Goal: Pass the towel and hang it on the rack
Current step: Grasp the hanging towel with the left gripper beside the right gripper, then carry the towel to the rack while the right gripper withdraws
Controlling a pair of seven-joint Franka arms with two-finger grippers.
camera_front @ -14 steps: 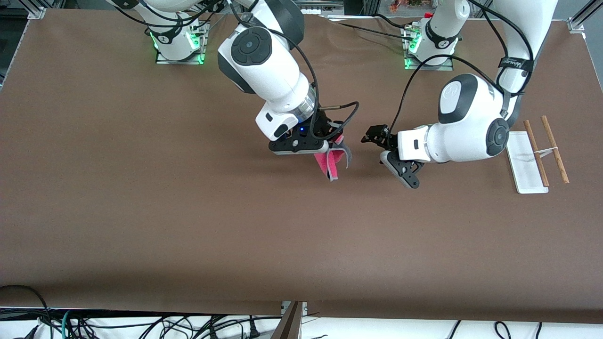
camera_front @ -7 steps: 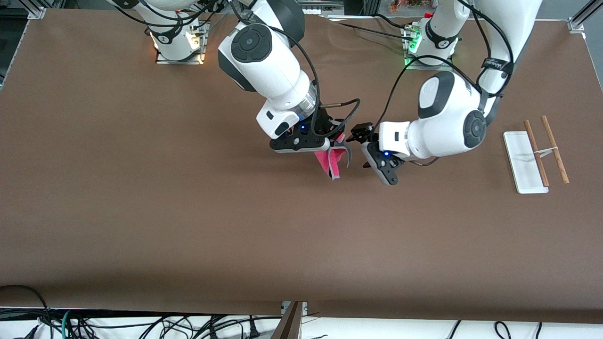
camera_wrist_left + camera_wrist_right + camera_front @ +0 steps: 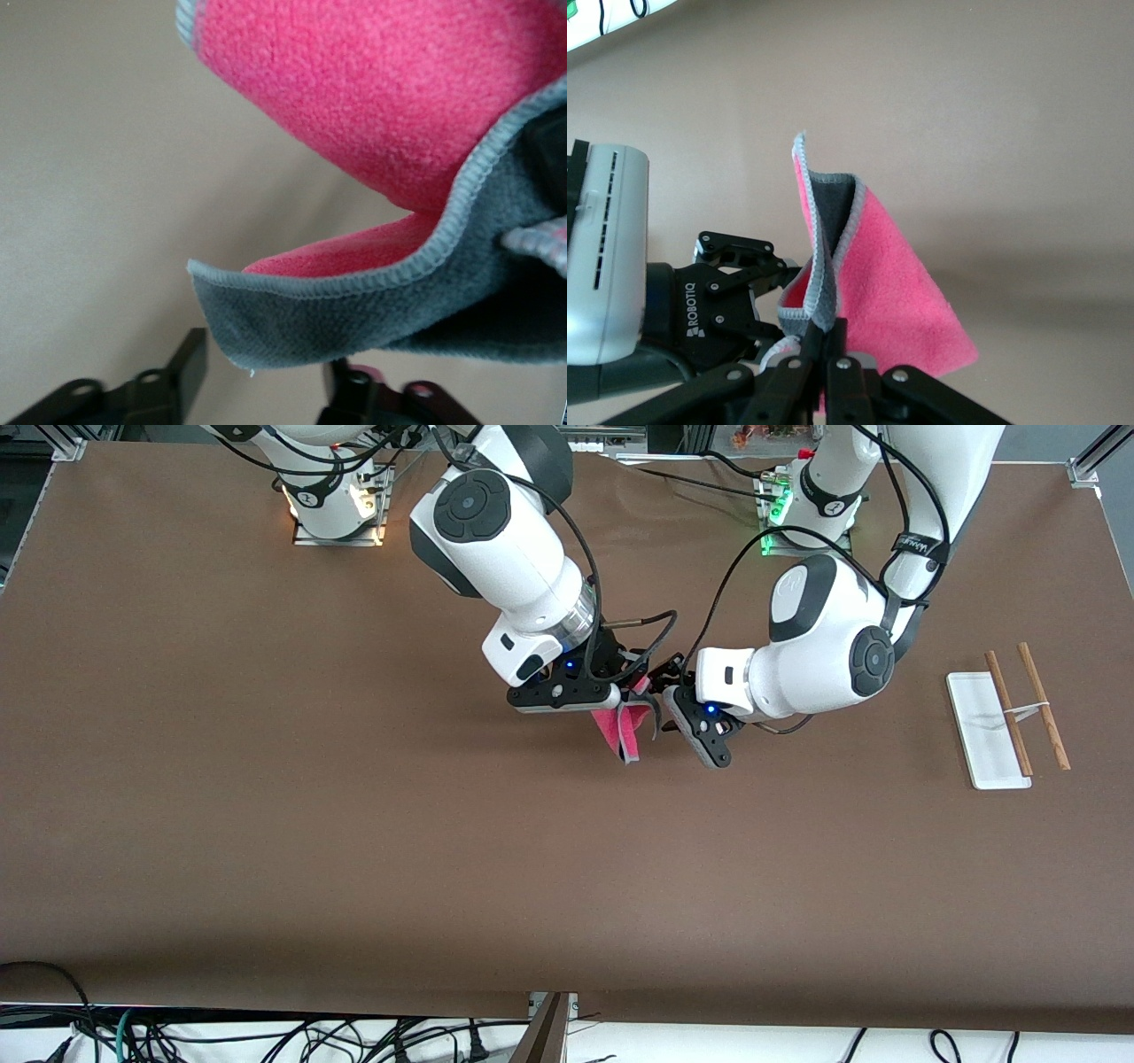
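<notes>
Brown table [image 3: 266,824]; black cables [image 3: 266,1036] on floor below its near edge.

Pink-red towel [image 3: 620,732] at frame centre, dark grey on its reverse face, pale grey stitched edging all round. At the right of the frame, the rack [image 3: 985,731] shows a white base and two light-brown rods. Plain brown table [image 3: 266,824] throughout.

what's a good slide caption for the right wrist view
Right pincer shut on the hanging towel as the left pincer reaches its edge.
</notes>
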